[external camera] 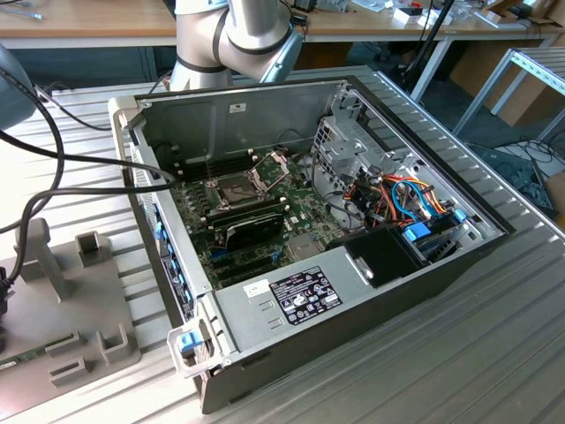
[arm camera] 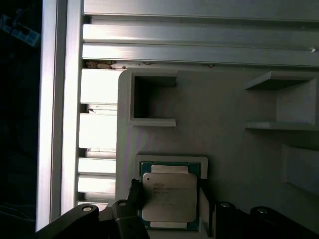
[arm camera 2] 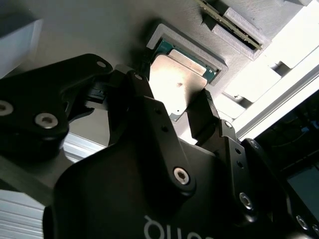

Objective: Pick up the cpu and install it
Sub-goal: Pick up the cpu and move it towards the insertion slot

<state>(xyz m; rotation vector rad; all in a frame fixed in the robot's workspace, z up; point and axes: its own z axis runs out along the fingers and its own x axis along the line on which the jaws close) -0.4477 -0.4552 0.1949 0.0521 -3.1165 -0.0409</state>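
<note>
cpu (arm camera: 168,196) in tray (arm camera: 172,158), part-open tool (arm camera 2: 174,92) astride it

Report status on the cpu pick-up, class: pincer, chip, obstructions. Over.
Pincer low over cpu, grip unconfirmed. Cpu flat in recess of grey holder. Nothing lying across it.

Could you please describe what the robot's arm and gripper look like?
The arm is built of smooth silver-grey cylindrical segments with a pale blue-grey joint cap. The gripper is matt black throughout, made of rounded, jointed links studded with silver screw heads, and its body carries white lettering.
</note>
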